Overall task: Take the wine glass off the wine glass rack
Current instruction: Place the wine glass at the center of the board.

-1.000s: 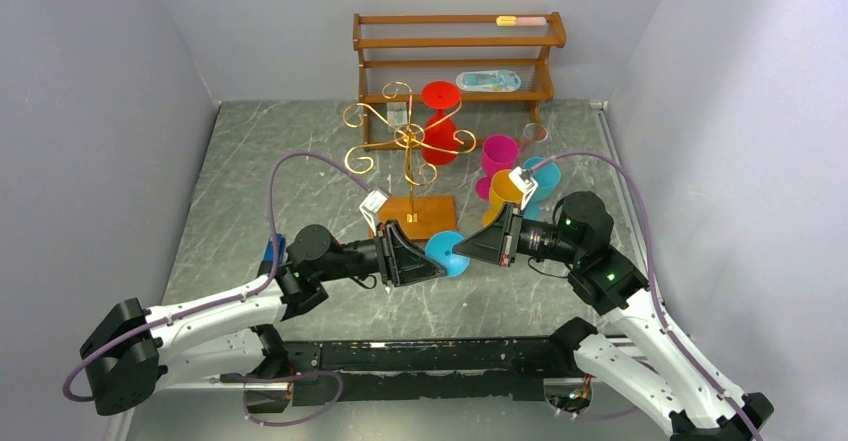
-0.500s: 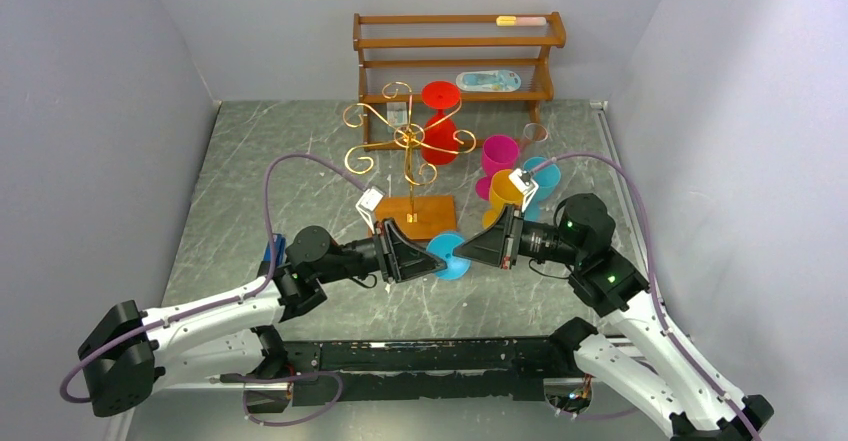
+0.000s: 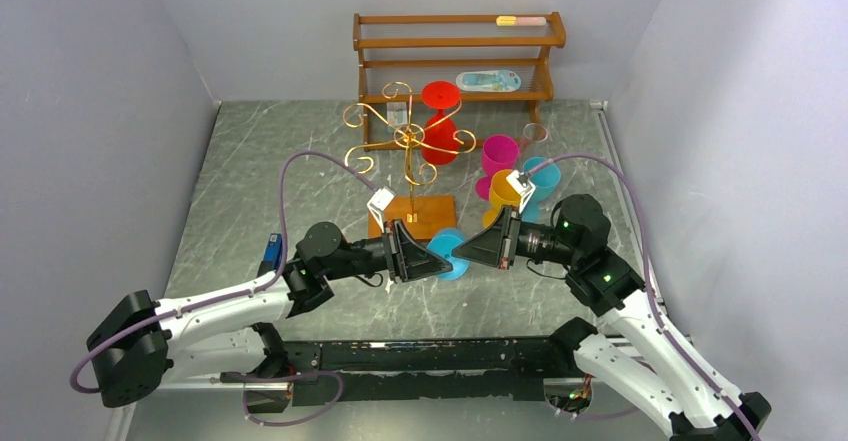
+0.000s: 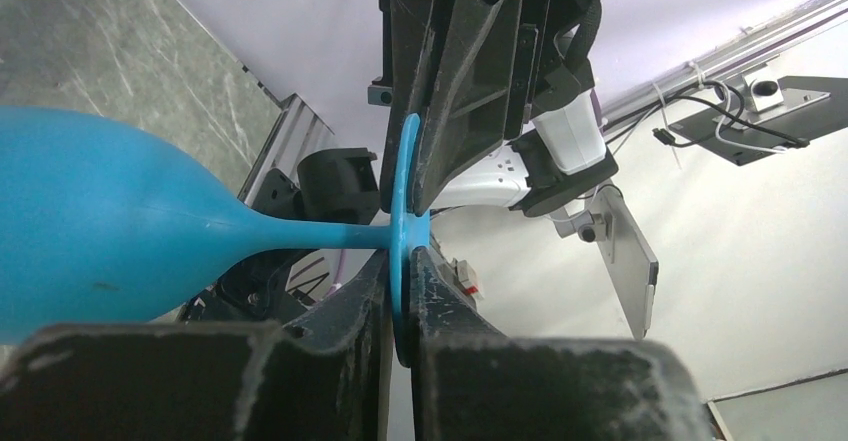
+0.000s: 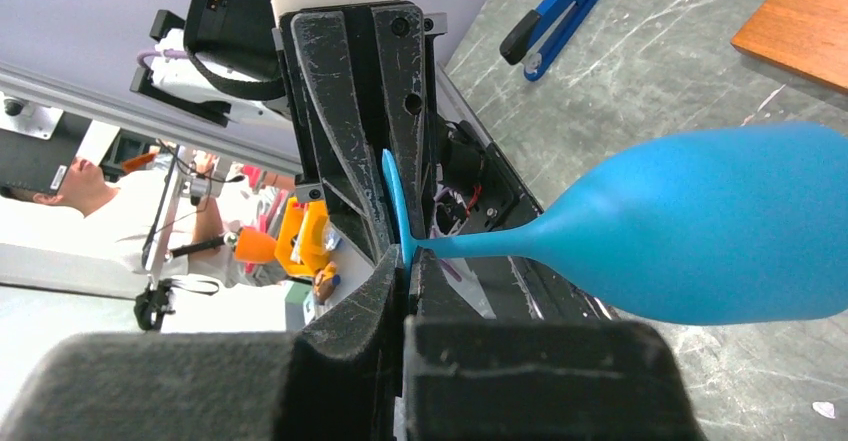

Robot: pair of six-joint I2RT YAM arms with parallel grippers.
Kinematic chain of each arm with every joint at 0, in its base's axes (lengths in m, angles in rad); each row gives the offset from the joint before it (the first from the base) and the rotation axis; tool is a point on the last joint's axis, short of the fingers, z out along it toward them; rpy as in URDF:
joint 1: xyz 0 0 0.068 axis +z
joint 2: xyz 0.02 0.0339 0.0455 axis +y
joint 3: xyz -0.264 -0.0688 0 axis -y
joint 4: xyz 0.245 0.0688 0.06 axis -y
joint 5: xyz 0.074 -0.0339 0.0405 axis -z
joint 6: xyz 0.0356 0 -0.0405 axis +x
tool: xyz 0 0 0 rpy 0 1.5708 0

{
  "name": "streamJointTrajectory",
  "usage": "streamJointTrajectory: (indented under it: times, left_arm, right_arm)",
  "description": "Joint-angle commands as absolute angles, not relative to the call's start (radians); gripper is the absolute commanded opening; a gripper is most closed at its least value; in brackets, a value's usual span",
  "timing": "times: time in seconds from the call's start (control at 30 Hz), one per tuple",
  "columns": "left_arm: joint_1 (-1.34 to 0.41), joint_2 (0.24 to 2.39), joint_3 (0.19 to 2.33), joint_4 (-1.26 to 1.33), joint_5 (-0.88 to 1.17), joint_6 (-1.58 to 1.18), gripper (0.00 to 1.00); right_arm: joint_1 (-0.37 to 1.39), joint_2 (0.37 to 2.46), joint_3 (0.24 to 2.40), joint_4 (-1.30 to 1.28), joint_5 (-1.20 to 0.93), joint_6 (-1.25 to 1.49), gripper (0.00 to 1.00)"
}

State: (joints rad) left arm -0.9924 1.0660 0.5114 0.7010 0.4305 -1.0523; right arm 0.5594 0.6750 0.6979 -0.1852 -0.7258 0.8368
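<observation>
Wine glass (image 4: 110, 226) foot pinched by left gripper (image 4: 401, 279) and right gripper (image 5: 406, 273)

Open table (image 3: 240, 191) lies left of the wine glass rack (image 3: 410, 166); coloured cups (image 3: 498, 153) crowd its right; the wooden shelf (image 3: 455, 41) blocks the back.

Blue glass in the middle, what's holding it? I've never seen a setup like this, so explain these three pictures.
Two robot arms are bolted to a grey table. One picture looks down from above; the others come from a camera on each wrist. The left end effector and the right end effector both pinch the flat foot of the blue wine glass, which hangs upside down between them. Behind are the gold wine glass rack, a wooden shelf, a red glass, a pink glass and an orange glass.
</observation>
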Motion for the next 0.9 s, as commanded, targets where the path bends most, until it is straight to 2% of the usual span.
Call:
streamJointTrajectory:
  times: [0.0,0.07,0.2,0.27,0.33,0.4,0.47,0.57,0.73,0.87]
  left_arm:
    - [-1.002,1.048,0.52,0.724,0.422,-1.031,0.1]
    - [-1.002,1.049,0.523,0.717,0.429,-1.027,0.06]
    - [-1.002,1.067,0.531,0.732,0.451,-1.025,0.05]
    - [-1.002,1.074,0.536,0.74,0.461,-1.021,0.05]
    - [-1.002,1.074,0.549,0.72,0.472,-1.003,0.05]
    - [-1.003,1.072,0.569,0.678,0.474,-0.974,0.05]
    - [-1.003,1.065,0.582,0.631,0.463,-0.943,0.05]
    - [-1.003,1.053,0.58,0.616,0.464,-0.909,0.05]
    - [-1.003,1.045,0.581,0.578,0.463,-0.872,0.05]
    - [-1.003,1.064,0.535,0.72,0.523,-0.913,0.05]
  right_arm:
    - [0.559,0.655,0.689,-0.16,-0.709,0.848,0.0]
    - [0.559,0.654,0.685,-0.161,-0.707,0.848,0.0]
    - [0.559,0.659,0.685,-0.162,-0.7,0.847,0.02]
    - [0.56,0.664,0.691,-0.165,-0.696,0.843,0.07]
    - [0.559,0.669,0.701,-0.178,-0.68,0.838,0.18]
    - [0.559,0.668,0.714,-0.188,-0.662,0.828,0.39]
    - [0.559,0.655,0.727,-0.192,-0.62,0.823,0.51]
    - [0.56,0.619,0.731,-0.181,-0.541,0.826,0.59]
    - [0.558,0.555,0.772,-0.279,-0.31,0.789,0.61]
    - [0.558,0.495,0.796,-0.438,-0.014,0.794,0.78]
